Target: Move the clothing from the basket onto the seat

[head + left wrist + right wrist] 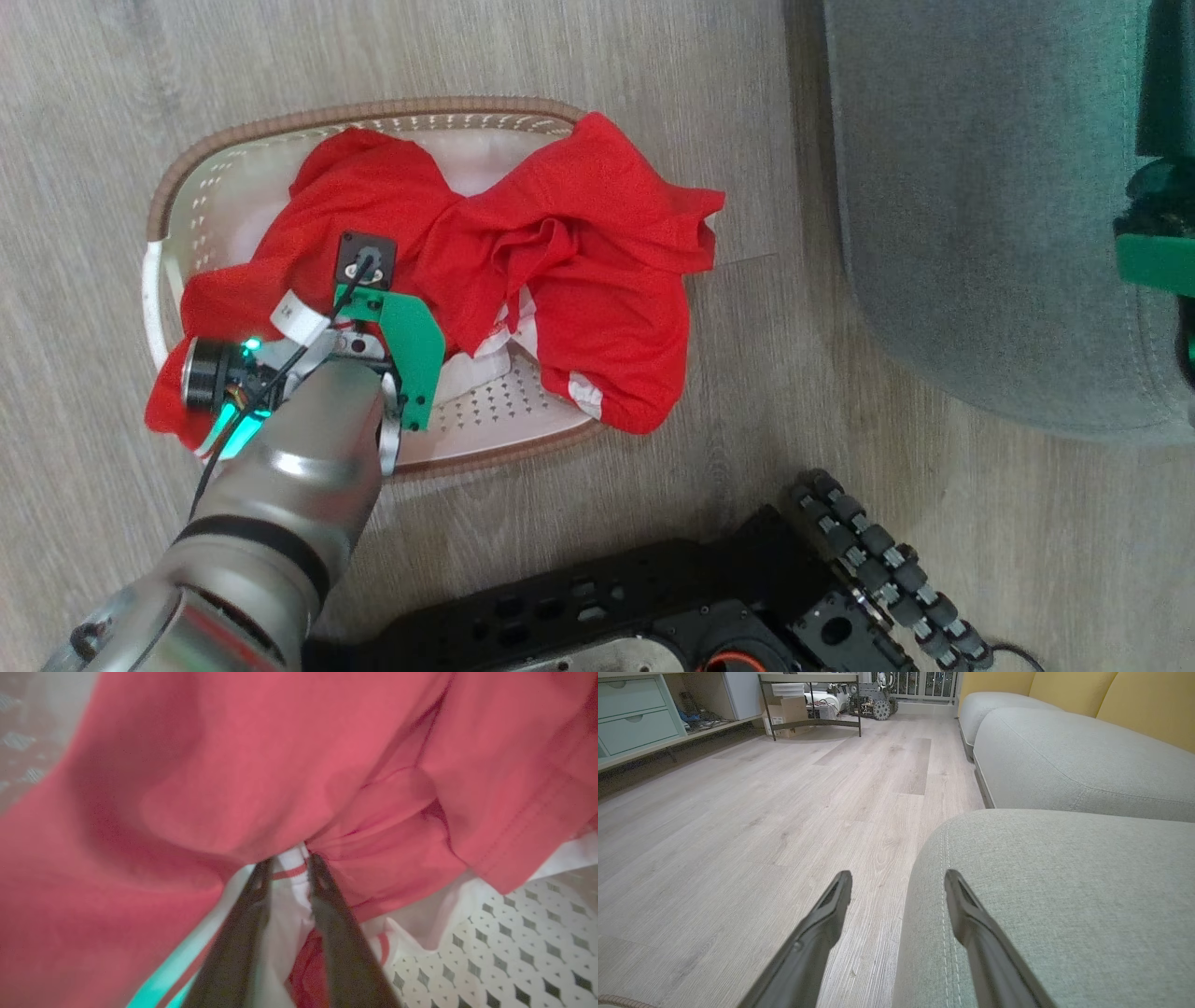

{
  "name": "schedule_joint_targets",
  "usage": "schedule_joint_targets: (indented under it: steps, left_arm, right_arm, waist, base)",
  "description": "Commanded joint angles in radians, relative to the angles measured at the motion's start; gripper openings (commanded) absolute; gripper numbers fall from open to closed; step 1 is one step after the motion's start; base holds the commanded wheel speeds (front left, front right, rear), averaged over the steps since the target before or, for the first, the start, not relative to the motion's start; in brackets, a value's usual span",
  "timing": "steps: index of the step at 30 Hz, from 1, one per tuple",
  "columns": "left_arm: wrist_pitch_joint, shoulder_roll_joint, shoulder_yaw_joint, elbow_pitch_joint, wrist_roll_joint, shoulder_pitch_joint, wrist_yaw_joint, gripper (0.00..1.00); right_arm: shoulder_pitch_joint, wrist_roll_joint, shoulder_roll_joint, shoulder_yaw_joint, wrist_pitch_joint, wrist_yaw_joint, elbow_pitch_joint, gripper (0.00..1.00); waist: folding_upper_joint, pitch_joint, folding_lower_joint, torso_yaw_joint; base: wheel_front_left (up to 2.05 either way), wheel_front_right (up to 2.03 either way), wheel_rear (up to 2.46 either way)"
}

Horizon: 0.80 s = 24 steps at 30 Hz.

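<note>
The cream basket (219, 173) stands on the wood floor, and its perforated bottom (514, 938) shows in the left wrist view. The red clothing (560, 252) lies heaped in it and spills over the rim on the left and right. White striped trim (586, 392) shows at one hem. My left arm (308, 439) reaches down into the heap. My left gripper (289, 863) is closing on a fold of white trim with a red stripe. The grey seat (980, 205) lies to the right. My right gripper (896, 879) hangs open over the seat's corner (1064, 905), holding nothing.
My black base (653, 607) and its roller wheel (878, 551) sit just below the basket. My right arm's green wrist (1158, 252) hangs above the seat. A second grey cushion (1064, 760), yellow back cushions (1148, 700), a drawer cabinet (635, 718) and a metal table (808, 700) stand further off.
</note>
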Motion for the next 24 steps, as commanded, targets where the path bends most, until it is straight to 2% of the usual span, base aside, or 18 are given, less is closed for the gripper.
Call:
schedule_joint_targets:
  steps: [1,2,14,24]
  left_arm:
    - [-0.012,0.012,0.014,-0.006,-0.005,0.017,0.005,0.13]
    - [-0.016,0.012,0.015,-0.005,-0.009,0.019,0.001,0.00]
    - [-0.098,0.012,0.026,-0.005,-0.059,0.074,-0.063,0.00]
    - [-0.231,0.014,0.046,-0.004,-0.099,0.130,-0.151,0.00]
  right_arm:
    - [0.026,0.004,-0.019,0.005,-0.006,0.000,-0.022,1.00]
    - [0.026,0.004,-0.019,0.006,-0.006,0.000,-0.020,1.00]
    - [0.032,0.000,-0.003,0.025,-0.006,0.000,-0.002,1.00]
    - [0.073,-0.013,0.018,0.037,-0.006,0.000,0.026,1.00]
  waist:
    - [0.0000,-0.003,0.0000,0.001]
    - [0.0000,-0.008,0.0000,0.001]
    - [0.0000,-0.121,0.0000,0.013]
    - [0.0000,-0.277,0.0000,0.026]
  base:
    - [0.00,0.00,0.00]
    - [0.00,0.00,0.00]
    - [0.00,0.00,0.00]
    - [0.00,0.00,0.00]
